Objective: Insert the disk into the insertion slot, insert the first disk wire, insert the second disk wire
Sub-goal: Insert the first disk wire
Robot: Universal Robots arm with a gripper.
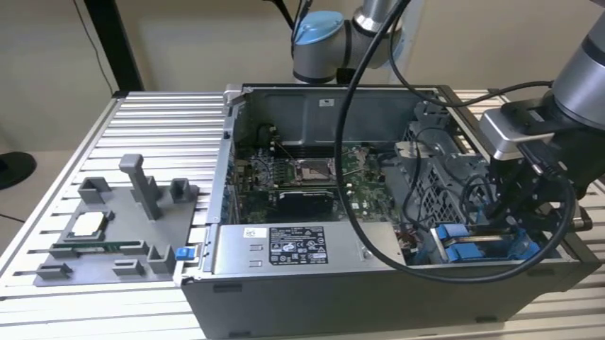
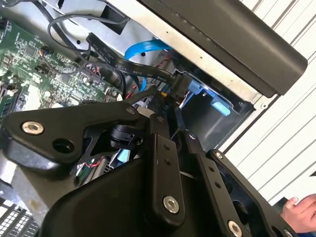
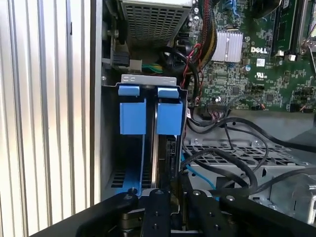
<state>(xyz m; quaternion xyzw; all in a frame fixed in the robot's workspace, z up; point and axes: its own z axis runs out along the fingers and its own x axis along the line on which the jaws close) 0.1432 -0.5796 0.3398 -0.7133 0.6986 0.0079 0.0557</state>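
In the exterior view my gripper [image 1: 515, 212] reaches down into the open computer case at its front corner, on the exterior view's right. It hangs just above the insertion slot [image 1: 472, 248] with its blue rails. In the first wrist view the disk's blue carrier [image 3: 168, 117] stands edge-on inside the slot's grey metal bay [image 3: 109, 143], beside a second blue tab [image 3: 132, 117]. In the second wrist view my gripper [image 2: 170, 101] looks shut on the black plug of a flat black disk wire [image 2: 177, 81] at the disk's end. A blue disk wire [image 2: 148, 49] curves behind it.
The case holds a green motherboard [image 1: 302, 177], a silver power supply box [image 1: 293, 249] and a perforated drive cage [image 1: 435, 184] with loose black cables. A grey fixture tray [image 1: 113, 234] lies on the slatted table at the exterior view's left. A person's hand [image 2: 301, 212] shows beside the case.
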